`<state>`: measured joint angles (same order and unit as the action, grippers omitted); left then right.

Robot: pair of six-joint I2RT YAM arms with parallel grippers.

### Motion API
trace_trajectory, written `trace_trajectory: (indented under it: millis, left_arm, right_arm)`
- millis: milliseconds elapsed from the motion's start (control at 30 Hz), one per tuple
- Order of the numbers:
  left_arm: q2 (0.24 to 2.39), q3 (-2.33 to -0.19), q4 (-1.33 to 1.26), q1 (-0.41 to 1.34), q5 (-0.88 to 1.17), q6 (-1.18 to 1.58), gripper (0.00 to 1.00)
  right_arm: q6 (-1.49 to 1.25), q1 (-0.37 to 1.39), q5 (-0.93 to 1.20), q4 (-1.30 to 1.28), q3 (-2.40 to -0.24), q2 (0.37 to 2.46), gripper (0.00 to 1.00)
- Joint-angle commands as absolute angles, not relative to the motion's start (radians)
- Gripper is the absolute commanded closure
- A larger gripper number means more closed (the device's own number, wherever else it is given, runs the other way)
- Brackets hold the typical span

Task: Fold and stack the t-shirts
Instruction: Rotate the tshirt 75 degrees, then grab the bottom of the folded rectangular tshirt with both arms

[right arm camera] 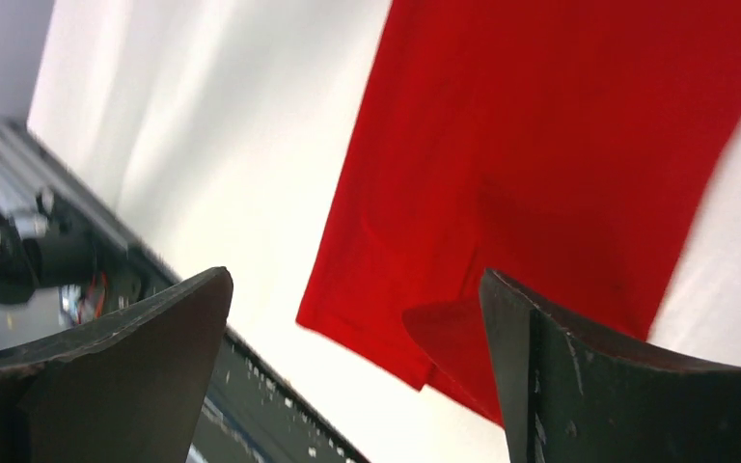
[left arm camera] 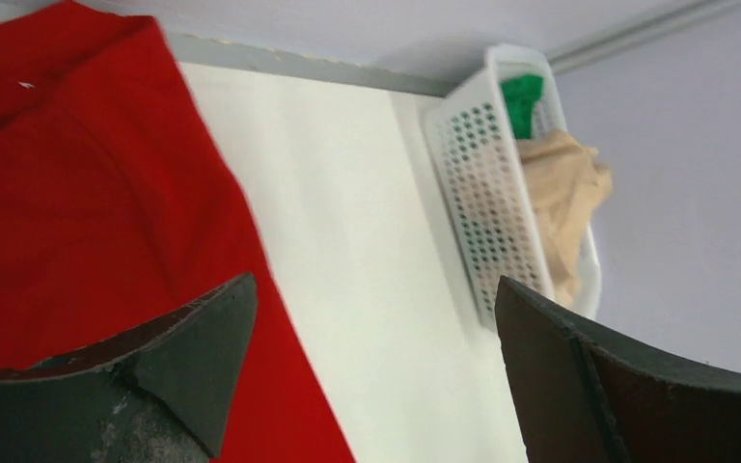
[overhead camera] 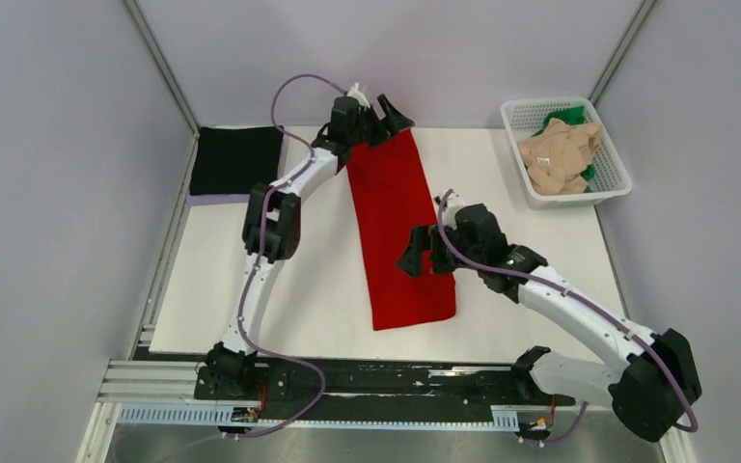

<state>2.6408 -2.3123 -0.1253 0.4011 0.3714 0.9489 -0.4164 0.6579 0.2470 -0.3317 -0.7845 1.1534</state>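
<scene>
**Ana:** Left wrist view first: the left gripper (left arm camera: 371, 323) has its two dark fingers spread wide with nothing between them. It hangs over the far end of the bright red cloth t-shirt (left arm camera: 77, 193).

**Ben:** And the right gripper (right arm camera: 357, 309)?

**Ana:** Just as wide and just as empty, hovering above the shirt's right edge in its near half.

**Ben:** How does the shirt lie?

**Ana:** It is folded into a long strip on the white tabletop (overhead camera: 299, 289). Its long axis runs from the middle of the far edge toward the near edge, slanting slightly right. The left arm is nearer the far end and the right arm nearer the near hem. So I judge a crosswise fold, one end carried over the other, comes next.

**Ben:** The rest?

**Ana:** A black cloth t-shirt (overhead camera: 239, 159) lies folded at the far left corner. The beige t-shirt (overhead camera: 560, 154) and green t-shirt (overhead camera: 567, 116) sit crumpled in the white plastic lattice basket (overhead camera: 579, 199) at the far right corner.
</scene>
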Motion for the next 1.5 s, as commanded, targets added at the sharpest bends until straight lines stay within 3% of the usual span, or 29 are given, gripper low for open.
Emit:
trace_trajectory:
  millis: [0, 167, 333, 600, 800, 933, 1167, 1267, 1367, 1467]
  left_arm:
    - [2.151, -2.062, -0.006, 0.478, 0.373, 0.685, 0.0]
    - [1.81, -1.721, 0.198, 0.566, 0.209, 0.544, 0.0]
    - [1.623, -1.399, 0.211, 0.574, 0.195, 0.577, 0.0]
    - [1.437, -1.125, 0.287, 0.576, 0.206, 0.594, 0.0]
    - [1.311, -0.94, 0.336, 0.576, 0.202, 0.644, 0.0]
    - [1.258, -0.874, 0.377, 0.576, 0.22, 0.664, 0.0]
    - [1.187, -0.764, 0.434, 0.643, 0.258, 0.741, 0.0]
    - [1.203, -0.729, 0.434, 0.738, 0.242, 0.792, 0.02]
    - [1.27, -0.712, 0.354, 0.832, 0.234, 0.866, 0.07]
    - [1.393, -0.731, 0.276, 0.893, 0.25, 0.896, 0.17]
  right_arm:
    - [-0.515, 0.56, 0.101, -0.332, -0.763, 1.058, 0.0]
    - [-0.475, 0.479, 0.338, -0.4, -0.704, 0.926, 0.0]
    - [-0.487, 0.497, 0.66, -0.296, -0.621, 0.884, 0.0]
    - [-0.521, 0.59, 0.667, -0.23, -0.574, 1.063, 0.0]
    - [-0.525, 0.671, 0.56, -0.133, -0.578, 1.316, 0.0]
    - [-0.505, 0.755, 0.464, -0.153, -0.61, 1.373, 0.0]
    - [-0.528, 0.79, 0.315, -0.328, -0.646, 1.121, 0.0]
    - [-0.593, 0.773, 0.141, -0.458, -0.645, 1.011, 0.0]
    - [-0.703, 0.723, -0.09, -0.592, -0.643, 0.958, 0.0]
    - [-0.791, 0.666, -0.158, -0.651, -0.611, 0.93, 0.0]
